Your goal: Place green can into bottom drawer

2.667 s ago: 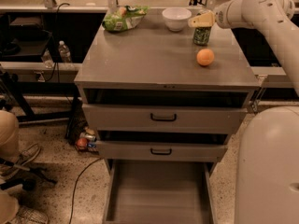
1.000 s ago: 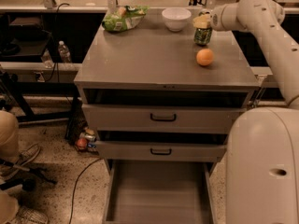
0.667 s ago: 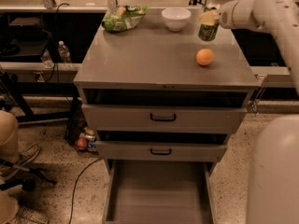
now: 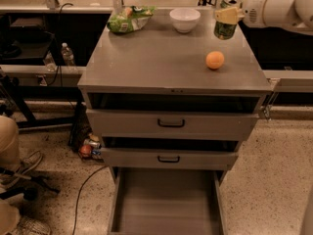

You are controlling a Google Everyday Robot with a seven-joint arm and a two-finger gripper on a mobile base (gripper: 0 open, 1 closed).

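The green can (image 4: pixel 225 27), with a silver top and mottled print, hangs in the air above the back right of the grey cabinet top (image 4: pixel 146 62). My gripper (image 4: pixel 228 15) is shut on the green can from the right side, its pale fingers (image 4: pixel 226 16) wrapped around the can's upper half. The white arm runs off to the right. The bottom drawer (image 4: pixel 166 204) is pulled out at floor level, a wide grey tray with nothing in it, well below and in front of the can.
An orange (image 4: pixel 214 59) lies on the cabinet top just below the can. A white bowl (image 4: pixel 185 19) and a green snack bag (image 4: pixel 128 19) sit at the back. Two shallower drawers with black handles (image 4: pixel 171 123) stand slightly open. Cables lie on the floor at left, and bottles stand on a ledge behind.
The gripper has lifted the green can off the cabinet top and carries it higher, arm drawing back to the right. The orange, bowl and bag have not moved.
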